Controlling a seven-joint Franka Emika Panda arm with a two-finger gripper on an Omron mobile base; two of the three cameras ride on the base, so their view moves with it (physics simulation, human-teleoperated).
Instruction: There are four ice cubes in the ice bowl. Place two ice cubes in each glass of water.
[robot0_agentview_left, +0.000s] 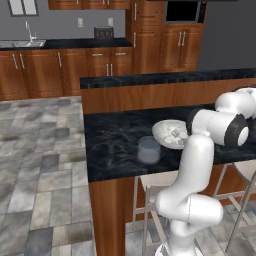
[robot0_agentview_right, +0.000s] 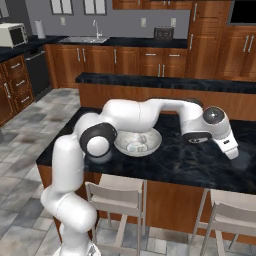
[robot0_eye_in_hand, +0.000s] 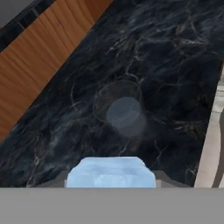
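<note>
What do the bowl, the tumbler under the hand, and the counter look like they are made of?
The ice bowl looks like speckled grey-white stoneware with a matte finish. The glass of water is translucent bluish, probably glass or clear plastic, since the counter shows through it. The counter looks like polished dark marble with pale veins.

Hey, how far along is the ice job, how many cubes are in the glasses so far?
None can be confirmed in a glass yet. In hand: the gripper holds one ice cube above the far glass, which looks empty from the hand view. The bowl has at least two cubes in it. The near glass shows no obvious ice. Left: drop this cube, then move the rest, two per glass.
</note>
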